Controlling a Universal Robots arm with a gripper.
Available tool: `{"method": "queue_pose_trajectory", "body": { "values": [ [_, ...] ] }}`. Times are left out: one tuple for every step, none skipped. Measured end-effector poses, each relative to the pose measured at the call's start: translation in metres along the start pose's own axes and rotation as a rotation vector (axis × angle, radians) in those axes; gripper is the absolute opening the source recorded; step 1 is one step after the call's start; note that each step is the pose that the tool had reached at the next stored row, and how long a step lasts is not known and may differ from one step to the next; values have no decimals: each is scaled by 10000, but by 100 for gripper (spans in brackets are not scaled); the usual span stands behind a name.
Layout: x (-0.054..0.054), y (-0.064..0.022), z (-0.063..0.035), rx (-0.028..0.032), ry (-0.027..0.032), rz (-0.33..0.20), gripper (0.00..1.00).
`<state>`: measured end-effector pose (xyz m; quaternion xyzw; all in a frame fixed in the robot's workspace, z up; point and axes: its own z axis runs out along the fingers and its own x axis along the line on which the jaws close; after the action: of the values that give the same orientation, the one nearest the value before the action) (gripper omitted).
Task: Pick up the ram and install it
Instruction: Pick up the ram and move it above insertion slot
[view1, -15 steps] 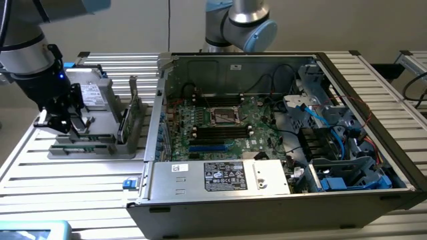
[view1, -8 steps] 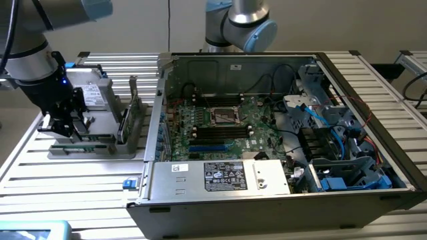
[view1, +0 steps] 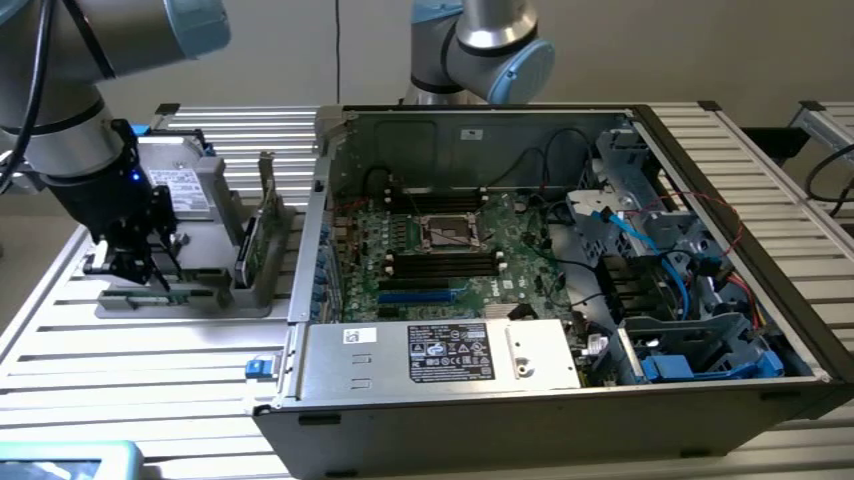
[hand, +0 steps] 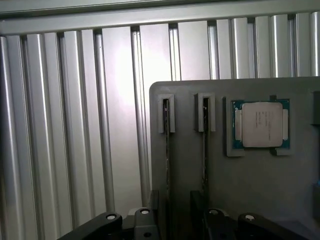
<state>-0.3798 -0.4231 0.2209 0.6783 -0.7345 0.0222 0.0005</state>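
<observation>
The gripper (view1: 134, 268) sits at about nine o'clock in the exterior view, hanging straight down from the arm over a grey parts holder (view1: 200, 300). Its fingers are spread and hold nothing. The wrist view shows this more clearly, with the two dark fingers (hand: 151, 220) apart and the gripper (hand: 175, 220) just above the holder (hand: 260, 200).

The wrist view also shows what the gripper's body hides in the exterior view. The ram (hand: 166, 150) stands on edge in a narrow slot of the holder and runs toward the gap between the fingers. I cannot tell whether a finger touches it. A second stick (hand: 204, 150) stands in the neighbouring slot, parallel to the ram. Beyond it, a square silver processor (hand: 261, 124) lies flat in its own recess.

In the exterior view, a taller green expansion card (view1: 271, 215) stands upright in the holder at about two o'clock from the gripper. The holder rests on a slatted aluminium table (view1: 134, 370). An open computer case (view1: 694, 400) spreads from three o'clock of the holder across the middle of the view. Its motherboard (view1: 514, 250) lies flat inside, with black memory slots (view1: 447, 266) at six o'clock of the processor socket (view1: 447, 232). A labelled power supply (view1: 447, 355) sits at six o'clock of the board, well apart from the gripper.
</observation>
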Motion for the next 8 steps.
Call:
{"method": "queue_pose_trajectory", "body": {
  "values": [
    [-1, 1, 18, 0, 0, 0, 38],
    [-1, 1, 36, -3, 0, 0, 38],
    [-1, 1, 55, -7, 0, -1, 38],
    [-2, 2, 72, -12, 1, -1, 38],
    [-3, 3, 91, -20, 1, -1, 38],
    [-3, 3, 109, -30, 3, -1, 38],
    [-4, 4, 125, -39, 3, -2, 38],
    [-4, 4, 140, -45, 4, -2, 38]
  ]
}}
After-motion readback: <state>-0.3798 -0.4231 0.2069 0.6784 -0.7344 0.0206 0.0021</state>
